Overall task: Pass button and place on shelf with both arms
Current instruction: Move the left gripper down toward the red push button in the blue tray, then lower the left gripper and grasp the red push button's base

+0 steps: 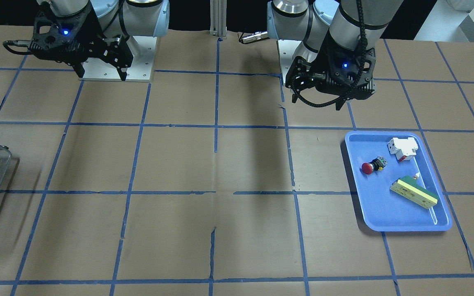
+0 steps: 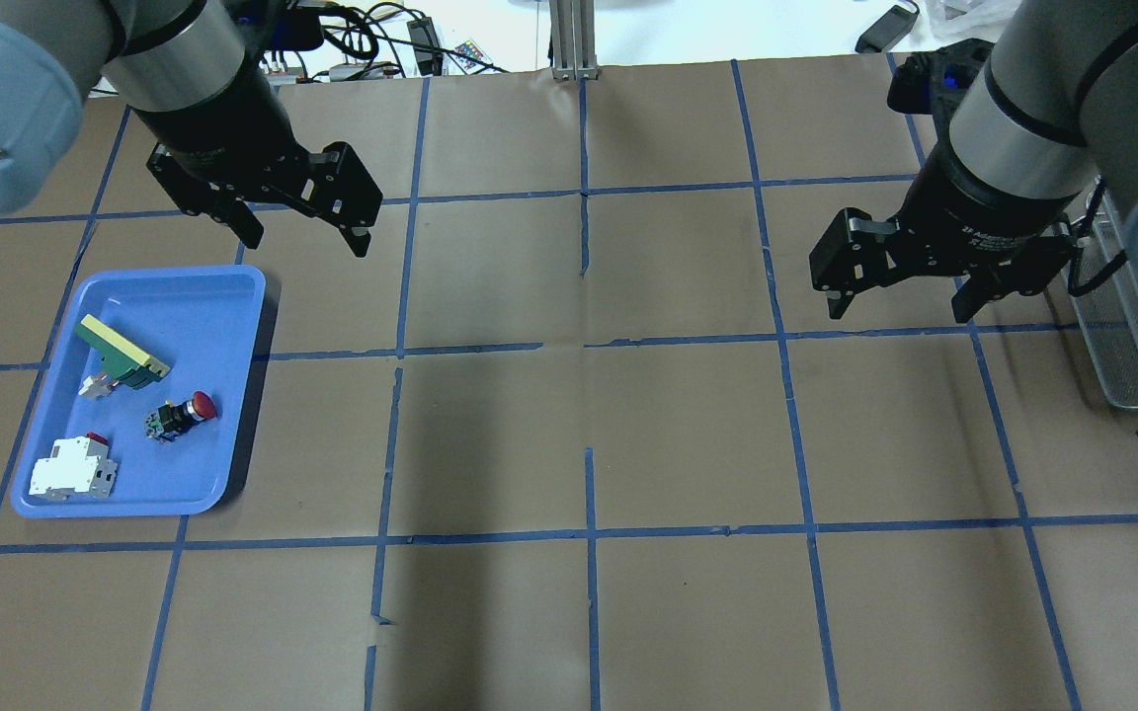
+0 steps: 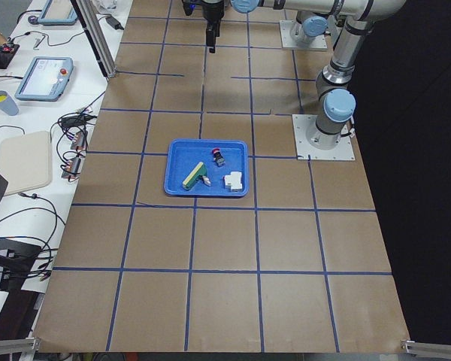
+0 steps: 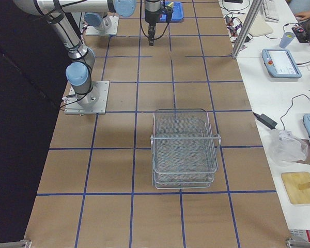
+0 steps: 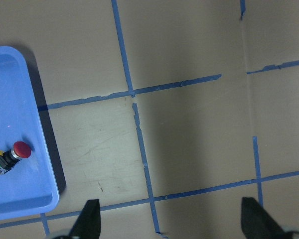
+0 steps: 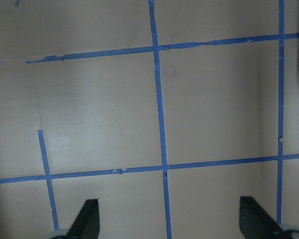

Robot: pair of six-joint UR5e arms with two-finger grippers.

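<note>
**Overhead exterior: button (image 2: 184, 413) lies nearest the left claw (image 2: 307, 242)**

We see both claws released and empty, hanging above the counter (image 2: 589, 434). The button lies on its side in the blue tray (image 2: 218, 326), out beyond the left claw and off to its outer side, away from the counter's middle. In the left wrist view it shows at the left edge, outside the left finger (image 5: 88, 221). Its long axis runs slantwise, with the red cap toward the claw's side of the tray and the black body away from it. We judge the left arm plainly the nearer one. The right claw (image 2: 899, 311) hangs well apart from the button, near the shelf (image 2: 1137, 326). As we read it, the coming reach asks the left claw to shift sideways over the tray and descend. It would also need to turn so that its fingers close across the short body rather than along it. A white block (image 2: 70, 474) lies near the button, so we would keep the approach tight.
</note>
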